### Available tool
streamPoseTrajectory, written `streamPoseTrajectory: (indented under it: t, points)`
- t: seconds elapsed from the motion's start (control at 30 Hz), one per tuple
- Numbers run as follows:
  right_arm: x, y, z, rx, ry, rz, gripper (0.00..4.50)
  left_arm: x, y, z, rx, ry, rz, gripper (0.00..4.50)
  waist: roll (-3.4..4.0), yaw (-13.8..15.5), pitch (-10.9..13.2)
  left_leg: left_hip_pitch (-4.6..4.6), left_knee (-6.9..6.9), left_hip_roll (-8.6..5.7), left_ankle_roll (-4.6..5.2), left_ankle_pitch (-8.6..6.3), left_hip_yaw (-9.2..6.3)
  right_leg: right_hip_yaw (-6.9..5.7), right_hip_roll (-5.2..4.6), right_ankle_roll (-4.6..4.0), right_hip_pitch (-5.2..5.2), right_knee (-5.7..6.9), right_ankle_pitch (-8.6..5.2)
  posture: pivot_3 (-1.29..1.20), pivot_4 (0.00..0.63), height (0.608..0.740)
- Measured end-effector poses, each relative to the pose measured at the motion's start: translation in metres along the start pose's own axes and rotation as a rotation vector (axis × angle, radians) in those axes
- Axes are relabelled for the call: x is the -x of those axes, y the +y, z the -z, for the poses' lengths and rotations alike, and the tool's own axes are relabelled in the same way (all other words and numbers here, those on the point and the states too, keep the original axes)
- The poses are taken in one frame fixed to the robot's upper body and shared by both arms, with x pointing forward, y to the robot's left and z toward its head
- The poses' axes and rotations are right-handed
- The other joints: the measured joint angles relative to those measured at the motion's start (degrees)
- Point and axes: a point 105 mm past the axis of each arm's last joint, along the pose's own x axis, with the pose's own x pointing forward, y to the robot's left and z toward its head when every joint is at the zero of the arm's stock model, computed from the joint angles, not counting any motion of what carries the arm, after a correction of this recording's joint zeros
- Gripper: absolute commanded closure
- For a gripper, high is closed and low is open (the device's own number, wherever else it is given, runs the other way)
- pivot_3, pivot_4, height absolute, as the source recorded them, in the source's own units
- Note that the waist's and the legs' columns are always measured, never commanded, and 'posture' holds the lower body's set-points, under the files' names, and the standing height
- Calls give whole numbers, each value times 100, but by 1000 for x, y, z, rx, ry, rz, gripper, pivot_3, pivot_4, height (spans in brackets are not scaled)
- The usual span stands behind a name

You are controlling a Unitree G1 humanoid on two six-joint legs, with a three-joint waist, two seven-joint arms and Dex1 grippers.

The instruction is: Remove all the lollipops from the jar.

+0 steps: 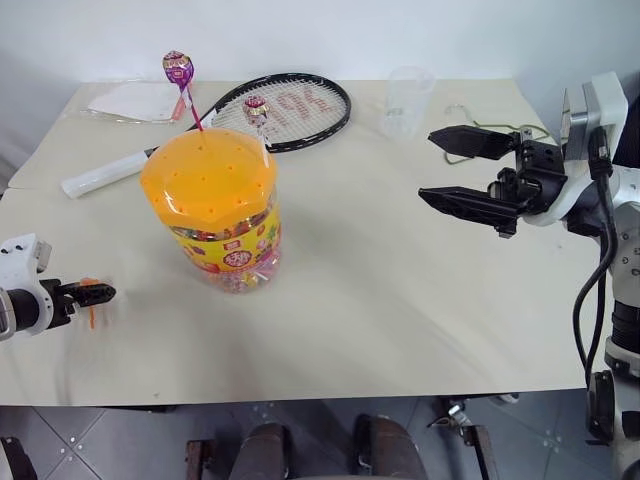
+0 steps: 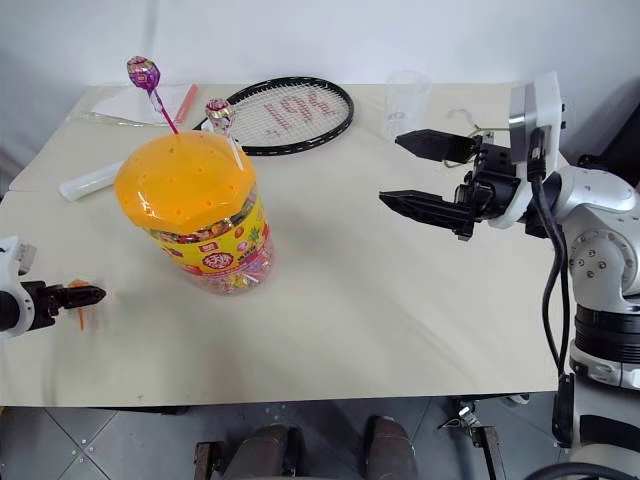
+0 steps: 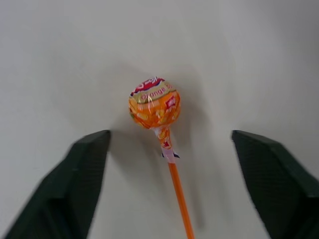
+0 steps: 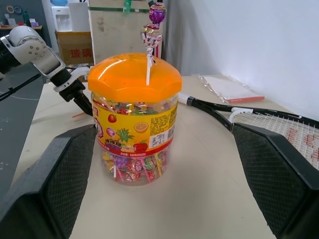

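Your left gripper (image 3: pixel 167 184) hangs over the desk's (image 1: pixel 400 290) left edge, fingers spread, straddling the orange lollipop (image 3: pixel 154 107) lying flat. Your right gripper (image 1: pixel 455 172), also spread, points sideways at the jar (image 1: pixel 222 215) mid-desk, where the purple lollipop (image 1: pixel 179 69) and the pinkish one (image 1: pixel 255 107) stand in its lid.

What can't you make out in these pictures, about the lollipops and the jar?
- Orange lollipop: in the left wrist view its stick runs off the picture's edge, so the end is unseen.
- Purple lollipop and pinkish-silver lollipop: the jar's orange lid hides the lower ends of their sticks.
- Jar: the label's small print is too small to read in any view.
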Motion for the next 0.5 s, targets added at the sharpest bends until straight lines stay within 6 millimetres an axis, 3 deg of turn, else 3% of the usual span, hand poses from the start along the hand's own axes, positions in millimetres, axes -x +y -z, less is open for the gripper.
streamPoseTrajectory:
  t: [0.23, 0.33, 0.5]
  points:
    - [1, 0, 0, -2, -1, -5, 0, 17, -8, -17, -39, -40, 22, 6, -1, -1, 0, -2, 2, 1, 0, 0, -1, 0, 0, 0, -1, 0, 0, 0, 150, 740]
    - [1, -1, -1, 1, -3, -6, 0, 36, -12, -29, -69, -85, 41, 6, -1, -2, 0, -3, 2, 0, 0, 0, -1, 1, 0, 0, -2, 1, 0, 0, 150, 740]
    - [3, -3, -2, 10, 7, 3, 0, 79, -21, -48, -268, -174, 76, 6, -3, -17, 7, -4, -8, 3, -2, -1, 3, 9, 0, -1, -15, -2, -1, 0, 150, 740]
